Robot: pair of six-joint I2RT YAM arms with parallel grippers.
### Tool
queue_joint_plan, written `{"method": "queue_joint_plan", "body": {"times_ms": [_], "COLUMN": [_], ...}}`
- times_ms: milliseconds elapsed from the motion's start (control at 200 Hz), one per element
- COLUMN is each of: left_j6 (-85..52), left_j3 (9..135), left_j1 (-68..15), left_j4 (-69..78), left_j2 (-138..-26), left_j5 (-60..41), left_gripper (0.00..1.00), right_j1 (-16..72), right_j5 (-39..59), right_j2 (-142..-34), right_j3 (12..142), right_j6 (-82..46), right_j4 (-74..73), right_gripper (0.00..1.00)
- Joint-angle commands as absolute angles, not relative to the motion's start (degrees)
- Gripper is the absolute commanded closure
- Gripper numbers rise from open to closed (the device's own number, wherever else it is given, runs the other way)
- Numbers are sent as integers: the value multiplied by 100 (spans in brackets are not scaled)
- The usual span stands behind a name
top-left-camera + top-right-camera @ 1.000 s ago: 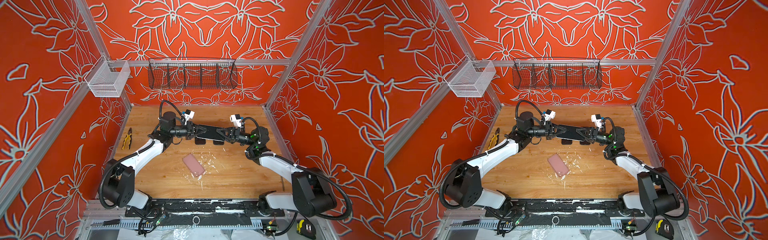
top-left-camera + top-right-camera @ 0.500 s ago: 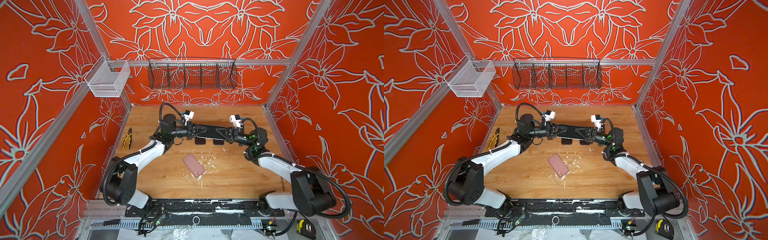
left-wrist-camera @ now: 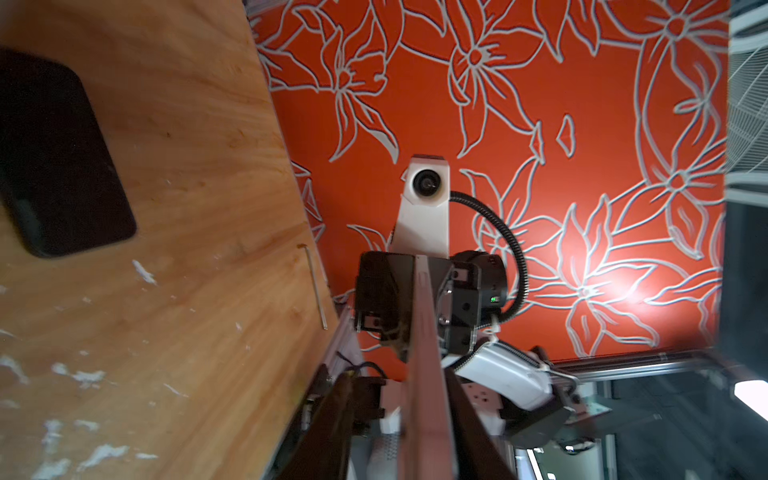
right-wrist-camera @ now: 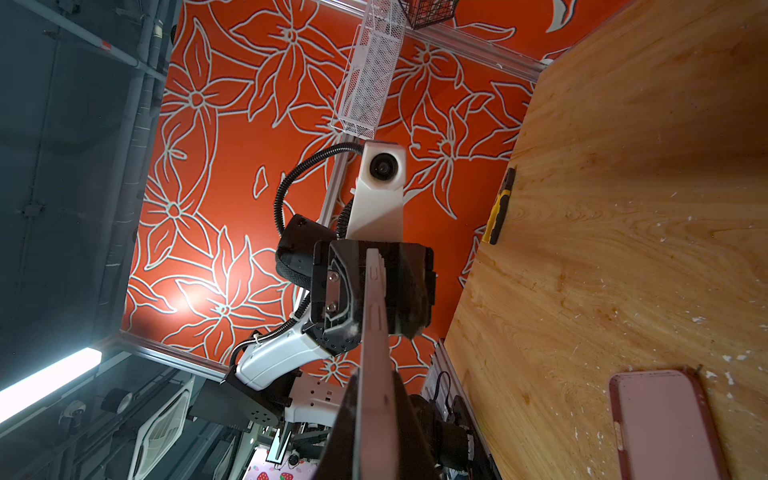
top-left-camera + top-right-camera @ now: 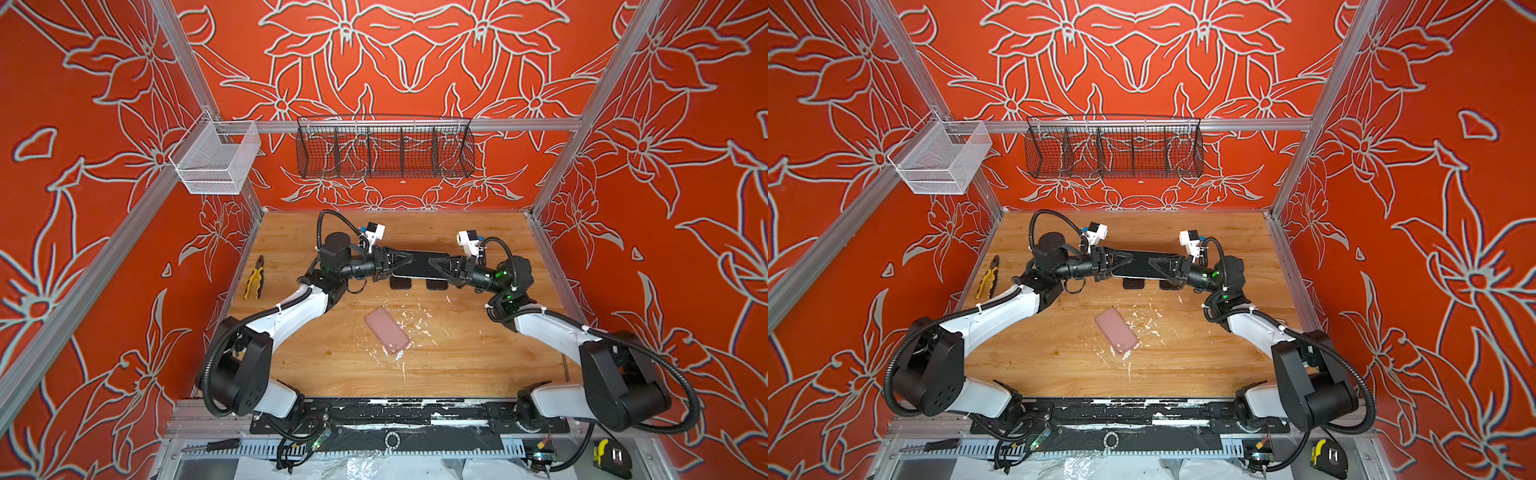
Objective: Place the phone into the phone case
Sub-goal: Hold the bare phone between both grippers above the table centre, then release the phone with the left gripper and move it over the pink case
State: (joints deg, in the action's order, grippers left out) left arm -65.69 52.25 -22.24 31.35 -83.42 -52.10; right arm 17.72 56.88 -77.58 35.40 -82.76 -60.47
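Over the back middle of the bench [image 5: 457, 365], my left end effector [image 5: 409, 261] and right end effector [image 5: 432, 262] face each other at the two ends of the phone [image 5: 420, 266]. That span is blocked, and two black pads [image 5: 401, 283] lie on the wood just beneath it. The pink phone case [image 5: 387, 330] lies flat mid-bench with bare wood on every side and open room above, while pliers [image 5: 254, 282] hug the left edge and the black wire basket [image 5: 384, 149] hangs on the back wall, well above.
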Motion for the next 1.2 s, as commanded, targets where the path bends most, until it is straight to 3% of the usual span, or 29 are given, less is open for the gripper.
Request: {"method": "queue_joint_plan", "body": {"times_ms": [0,100,155,330,425,505,751,1196], "left_j6": [-6195,-5846,-5620,-4885,-5300,-5832,-7411,-7827], "left_j3": [5273,5274,5248,5134,4865,4421,3176,3958], "left_j1": [-2249,-2233,-2211,-2223,-2346,-2539,-3475,-3929], "left_j4": [2707,2074,1585,-1045,-2570,-3253,-2991,-2491], "left_j2": [-8027,-7744,-7506,-6349,-5794,-5410,-5602,-7552], "left_j5": [-5001,-4746,-4508,-2796,-1583,-1172,-905,-316], "left_gripper": [43,28,25,22,23,26,28,35], "right_j1": [1776,1724,1688,1514,1464,1459,1502,1485], "right_j5": [5662,5673,5686,5695,5695,5645,4973,4996], "right_j2": [-7632,-7557,-7510,-7343,-7218,-7066,-6211,-5557], "right_j3": [3614,3638,3656,3567,3487,3433,3632,2780], "right_j6": [-8272,-8211,-8137,-7806,-7381,-6857,-4735,-4847], "right_j4": [-6497,-6398,-6302,-5957,-5551,-5031,-1856,-1789], "right_gripper": [100,100,100,100,100,100,100,100]}}
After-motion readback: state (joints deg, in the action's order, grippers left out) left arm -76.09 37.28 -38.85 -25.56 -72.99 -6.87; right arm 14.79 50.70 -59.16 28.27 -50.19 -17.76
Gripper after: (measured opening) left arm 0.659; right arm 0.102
